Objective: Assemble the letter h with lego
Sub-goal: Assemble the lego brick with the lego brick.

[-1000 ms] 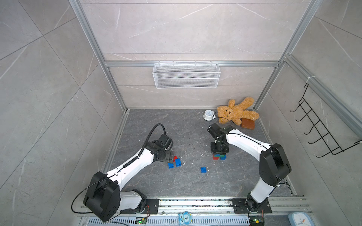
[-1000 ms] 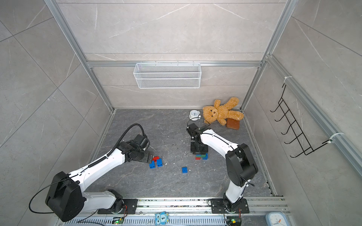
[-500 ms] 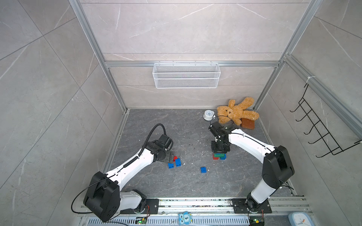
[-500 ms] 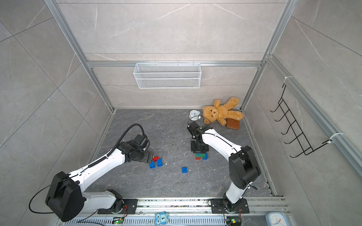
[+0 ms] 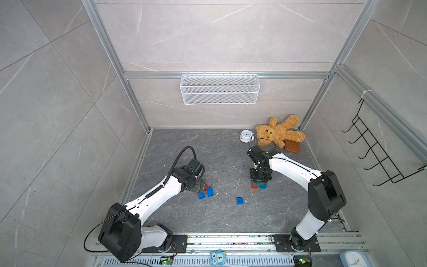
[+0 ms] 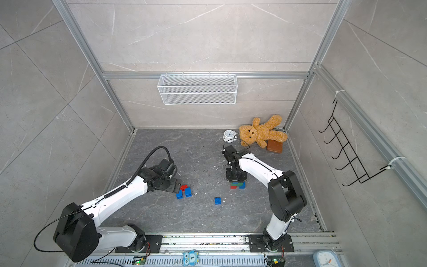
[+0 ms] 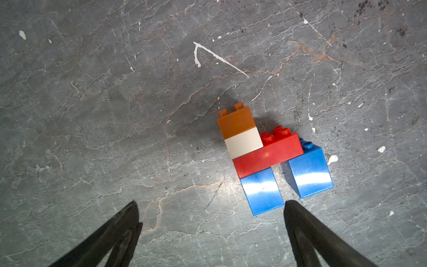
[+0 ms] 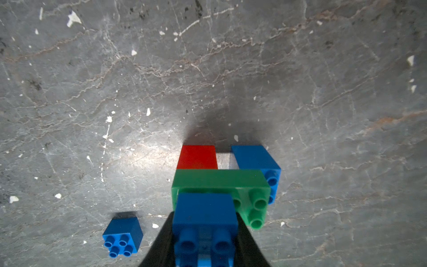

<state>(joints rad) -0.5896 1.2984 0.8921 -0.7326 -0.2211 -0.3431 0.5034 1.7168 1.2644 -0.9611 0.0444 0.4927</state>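
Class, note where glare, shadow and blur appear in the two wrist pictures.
Left wrist view: white glare on both blue bricks, shadow beside the brown brick. Right wrist view: the gripped blue brick looks soft, near the lens; glare on the floor beside the red brick.

Bare floor (image 5: 221,161) at centre; lone blue brick (image 5: 239,200) toward its front edge

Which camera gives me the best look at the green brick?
The right wrist view: the green brick fills the foreground, partly covered by the blue brick held in the right gripper. In both top views it is only a sliver under that gripper. The left wrist view does not show it.
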